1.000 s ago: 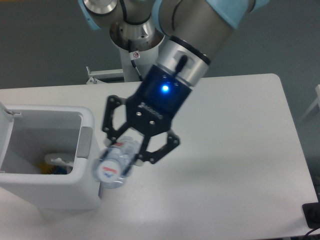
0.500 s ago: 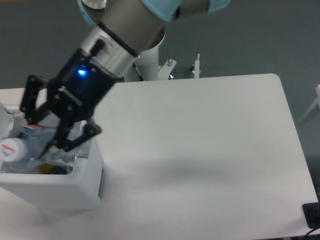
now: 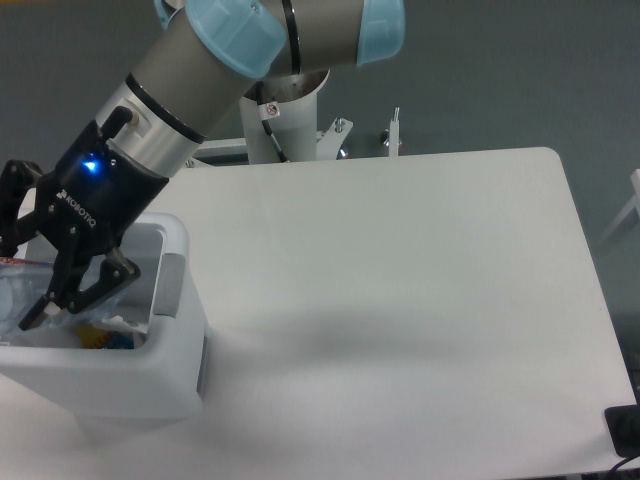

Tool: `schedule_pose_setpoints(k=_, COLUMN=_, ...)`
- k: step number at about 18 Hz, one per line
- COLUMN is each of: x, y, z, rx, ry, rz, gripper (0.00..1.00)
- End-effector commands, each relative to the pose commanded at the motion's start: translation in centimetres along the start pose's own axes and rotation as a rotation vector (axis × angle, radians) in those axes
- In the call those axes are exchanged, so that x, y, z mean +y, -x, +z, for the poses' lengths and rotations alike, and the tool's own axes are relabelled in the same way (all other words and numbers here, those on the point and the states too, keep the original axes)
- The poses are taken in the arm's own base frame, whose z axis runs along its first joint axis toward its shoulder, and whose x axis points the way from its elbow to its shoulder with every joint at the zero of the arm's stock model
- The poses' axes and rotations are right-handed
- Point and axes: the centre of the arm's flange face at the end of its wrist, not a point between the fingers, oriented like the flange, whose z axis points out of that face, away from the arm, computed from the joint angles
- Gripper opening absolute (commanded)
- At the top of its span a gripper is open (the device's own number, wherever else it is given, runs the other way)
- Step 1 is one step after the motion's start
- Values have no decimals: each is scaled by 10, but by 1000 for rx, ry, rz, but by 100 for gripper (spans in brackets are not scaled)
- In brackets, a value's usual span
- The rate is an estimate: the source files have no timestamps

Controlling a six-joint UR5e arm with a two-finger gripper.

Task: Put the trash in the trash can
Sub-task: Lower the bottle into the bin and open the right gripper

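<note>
Fixed camera: gripper point(image 3: 20, 270) hangs over the open mouth of the trash can point(image 3: 170, 375) at the table's point(image 3: 420, 300) left edge. The clear bottle point(image 3: 18, 290) sits between the fingers, partly cut off by the frame edge, above the bin cavity; fingers are opening to let it go. Some white and blue scraps point(image 3: 110, 330) lie inside the bin. Judged step: release phase. Next move calls for spreading the fingers further so the bottle drops in, then lifting clear.
</note>
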Motion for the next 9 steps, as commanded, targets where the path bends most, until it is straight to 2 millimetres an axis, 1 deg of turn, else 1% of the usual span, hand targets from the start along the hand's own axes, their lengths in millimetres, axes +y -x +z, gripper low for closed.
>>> schedule_pose_setpoints(k=4, x=2, y=0, z=1, rx=1, ry=3, rz=-4, gripper=88)
schedule_pose_setpoints(k=6, x=3, y=6, z=-2, rx=-6, ry=1, rz=-11, gripper=89)
schedule_pose_setpoints(k=7, x=6, y=12, z=-5, rx=-14, ry=0, rz=-20, gripper=91)
schedule_pose_setpoints(k=8, x=15, y=34, z=-21, rx=-46, ry=-4, rz=-49, gripper=92)
schedule_pose_setpoints(k=9, x=22, y=46, z=-29, rx=-63, ry=-5, rz=-67, gripper=95)
